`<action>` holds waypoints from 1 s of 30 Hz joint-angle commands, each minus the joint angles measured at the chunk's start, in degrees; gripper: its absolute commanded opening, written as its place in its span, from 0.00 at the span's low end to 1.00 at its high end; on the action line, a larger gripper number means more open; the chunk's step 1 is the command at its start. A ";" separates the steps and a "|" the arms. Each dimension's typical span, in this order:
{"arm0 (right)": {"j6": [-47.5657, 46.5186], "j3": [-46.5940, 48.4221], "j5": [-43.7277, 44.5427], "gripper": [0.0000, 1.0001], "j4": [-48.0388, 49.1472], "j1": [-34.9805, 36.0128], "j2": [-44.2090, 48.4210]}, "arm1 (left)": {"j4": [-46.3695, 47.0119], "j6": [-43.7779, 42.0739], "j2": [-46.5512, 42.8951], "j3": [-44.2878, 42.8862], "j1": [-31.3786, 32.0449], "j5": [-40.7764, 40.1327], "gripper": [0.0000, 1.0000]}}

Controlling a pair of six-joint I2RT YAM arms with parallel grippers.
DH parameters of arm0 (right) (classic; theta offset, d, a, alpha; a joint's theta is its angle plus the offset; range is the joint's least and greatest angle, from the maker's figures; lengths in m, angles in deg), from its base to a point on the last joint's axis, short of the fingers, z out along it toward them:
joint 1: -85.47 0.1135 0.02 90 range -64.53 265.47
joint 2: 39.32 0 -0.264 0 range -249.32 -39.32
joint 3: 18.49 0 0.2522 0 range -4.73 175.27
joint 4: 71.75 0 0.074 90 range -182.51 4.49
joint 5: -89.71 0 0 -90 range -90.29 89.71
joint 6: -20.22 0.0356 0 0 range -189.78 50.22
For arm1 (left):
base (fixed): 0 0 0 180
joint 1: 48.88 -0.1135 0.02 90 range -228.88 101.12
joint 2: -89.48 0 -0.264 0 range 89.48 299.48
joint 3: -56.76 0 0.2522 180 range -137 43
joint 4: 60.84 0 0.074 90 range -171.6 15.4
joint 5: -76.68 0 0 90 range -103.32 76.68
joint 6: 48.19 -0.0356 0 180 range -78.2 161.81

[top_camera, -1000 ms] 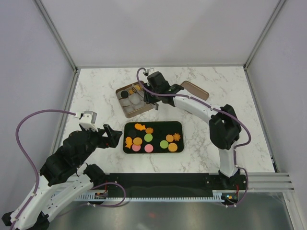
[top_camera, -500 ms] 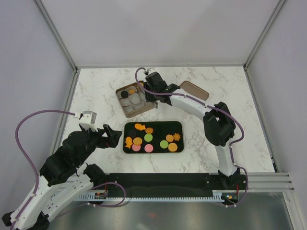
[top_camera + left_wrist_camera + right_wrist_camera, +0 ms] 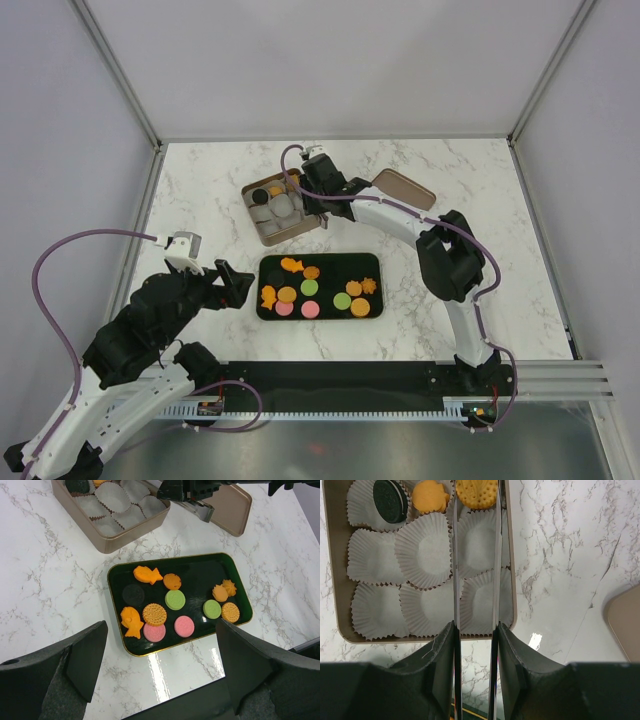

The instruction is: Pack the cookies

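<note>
Cookies [image 3: 175, 600] lie on a black tray [image 3: 200, 570] in the middle of the table [image 3: 200, 190], a bit closer to the near edge. Twelve of them are on the tray. Some are round and orange, green, pink or black. Two are orange fish and two look like orange flowers. A round orange one sits partly on top of a pink one.

A brown tin [image 3: 135, 532] sits past the tray, closer to the far edge and a little to the left. It is full of white paper cups [image 3: 425, 550], and most cups have nothing in them. A black cookie [image 3: 390, 500] lies in the cup at one far corner of the tin. An orange flower cookie [image 3: 431, 495] lies in the cup next to it. The lid [image 3: 231, 510] of the tin lies flat on the table near the tin, on its right side.

The right gripper [image 3: 476, 487] reaches over the right edge of the tin. Its two thin fingers [image 3: 455, 580] are pinched on a round orange cookie [image 3: 476, 495], one finger on each side. That cookie is over the cup beside the flower cookie. I cannot tell if it touches the cup.

The left gripper [image 3: 161, 645] hangs in the air by the near left corner of the tray. Its fingers are spread wide apart and nothing is between them.
</note>
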 commanded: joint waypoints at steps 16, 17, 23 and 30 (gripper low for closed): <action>1.24 1.00 0.97 0.51 1.95 -0.14 1.04 | 1.94 0.94 0.48 0.14 0.16 -1.07 0.97; 1.24 0.92 0.88 0.52 1.95 -0.14 1.12 | 2.03 0.94 0.48 0.22 0.16 -1.07 0.97; 1.59 0.65 0.70 0.54 1.77 -0.14 2.70 | 2.03 0.94 0.56 0.14 0.16 -1.06 0.97; 2.03 0.65 0.70 0.55 1.07 -0.23 3.67 | 2.03 0.86 0.56 0.14 0.16 -1.07 0.97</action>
